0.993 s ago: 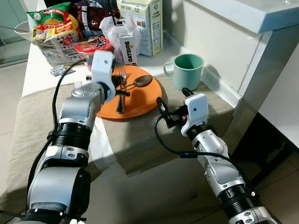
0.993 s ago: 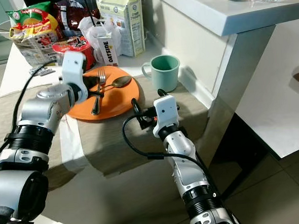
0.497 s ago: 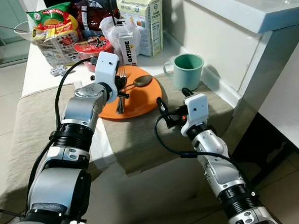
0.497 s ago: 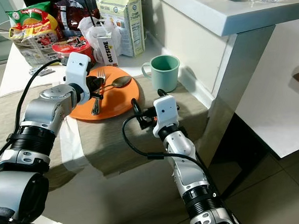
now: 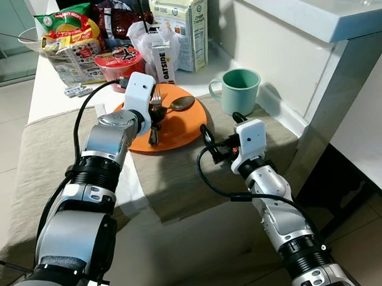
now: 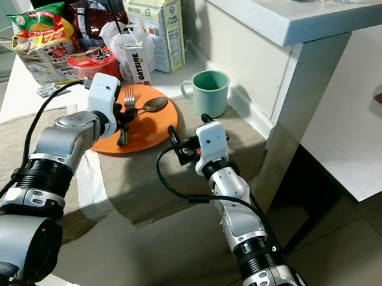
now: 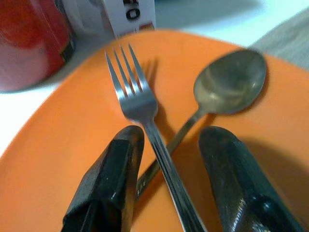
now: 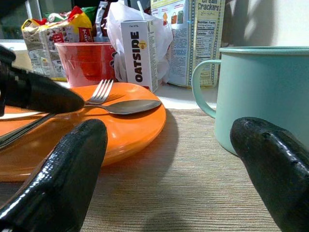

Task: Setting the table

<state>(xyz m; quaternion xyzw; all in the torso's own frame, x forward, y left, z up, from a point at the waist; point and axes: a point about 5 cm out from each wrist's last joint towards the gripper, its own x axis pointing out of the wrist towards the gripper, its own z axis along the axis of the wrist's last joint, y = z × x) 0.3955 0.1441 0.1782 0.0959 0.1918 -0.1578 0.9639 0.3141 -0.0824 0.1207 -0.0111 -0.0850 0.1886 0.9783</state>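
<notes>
left end effector (image 7: 166, 179) nearer — straddling fork (image 7: 145, 121)

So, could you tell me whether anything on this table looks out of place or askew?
Yes: the fork and spoon lie crossed on the orange plate rather than beside it, with the open left gripper straddling the fork handle.

Both head eyes look down on the table (image 5: 45, 93); each wrist camera sits low and close, sharing the orange plate (image 7: 58, 159) and fork (image 8: 99, 92).
</notes>
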